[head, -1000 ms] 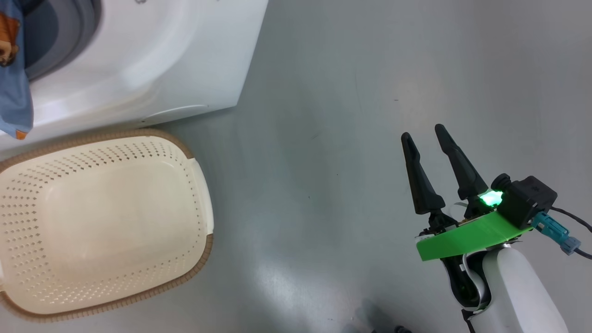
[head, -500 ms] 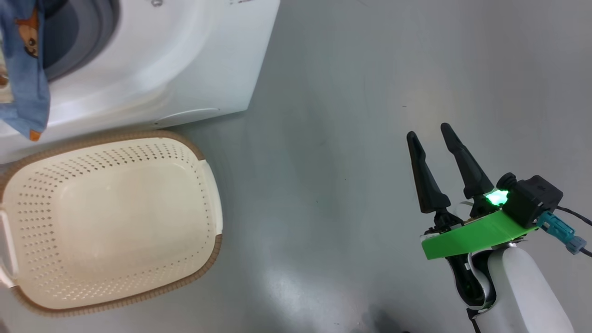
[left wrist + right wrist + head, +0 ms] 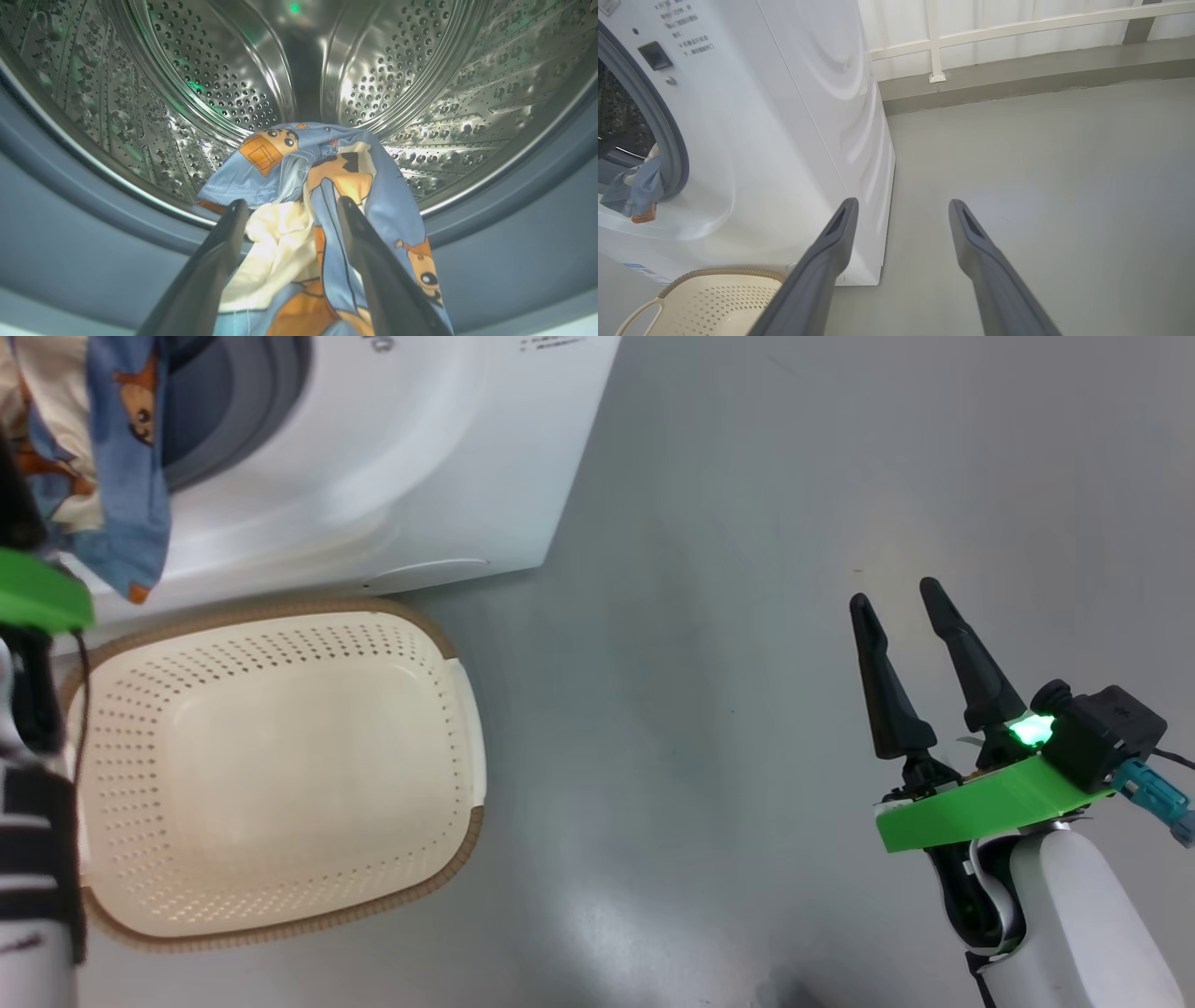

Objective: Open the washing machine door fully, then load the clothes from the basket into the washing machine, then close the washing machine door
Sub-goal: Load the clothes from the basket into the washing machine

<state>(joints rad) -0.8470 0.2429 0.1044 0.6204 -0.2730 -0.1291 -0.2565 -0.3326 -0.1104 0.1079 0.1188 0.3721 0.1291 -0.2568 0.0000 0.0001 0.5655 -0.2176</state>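
The washing machine (image 3: 420,457) stands at the upper left with its round opening uncovered; its door is out of view. The clothes (image 3: 112,448) hang over the lip of the opening, half in and half out. In the left wrist view my left gripper (image 3: 293,201) is open at the mouth of the steel drum (image 3: 210,70). The clothes (image 3: 327,177) lie between and under its fingers, across the grey gasket (image 3: 70,224). The basket (image 3: 280,775) sits on the floor in front of the machine with nothing in it. My right gripper (image 3: 893,592) is open above the floor, far to the right.
My left arm's green mount (image 3: 37,597) is at the left edge, above the basket's rim. In the right wrist view, grey floor (image 3: 1041,163) runs from the machine's side (image 3: 784,140) to a white railing and kerb (image 3: 934,56). The basket (image 3: 724,298) shows at the lower left.
The head camera has turned, so machine, basket and clothes have slid right in the picture. My left arm's green mount has come into view at the left edge. The right gripper holds its pose.
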